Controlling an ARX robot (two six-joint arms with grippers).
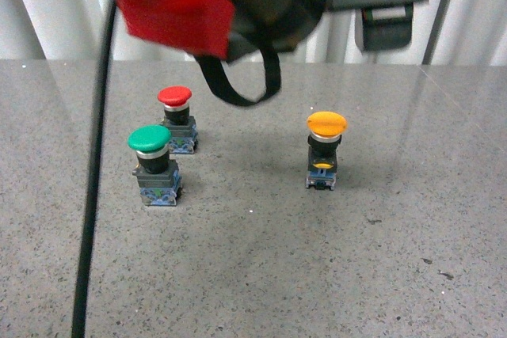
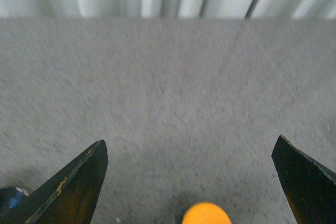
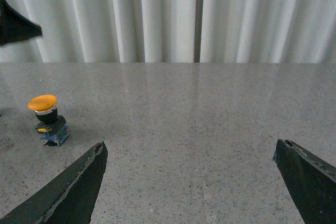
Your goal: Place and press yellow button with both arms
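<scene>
**Both grippers open, yellow button standing free on the counter**

Your left gripper (image 2: 189,145) is hanging with its fingers spread wide and nothing between them. The yellow button (image 2: 206,212) is showing its cap just beneath that gap. Your right gripper (image 3: 189,145) is also gaping empty, sitting well apart from the button. The button is standing upright on the counter (image 1: 277,275), off to the right of the green-capped button (image 1: 154,165) and the red-capped button (image 1: 177,116), touching neither.

I am judging it light, rigid and top-heavy. The domed cap is looking smooth and probably slippery, so you are better off taking the squarer black body below the collar. Squeeze gently and keep it plumb, since a sideways nudge risks tipping it.
</scene>
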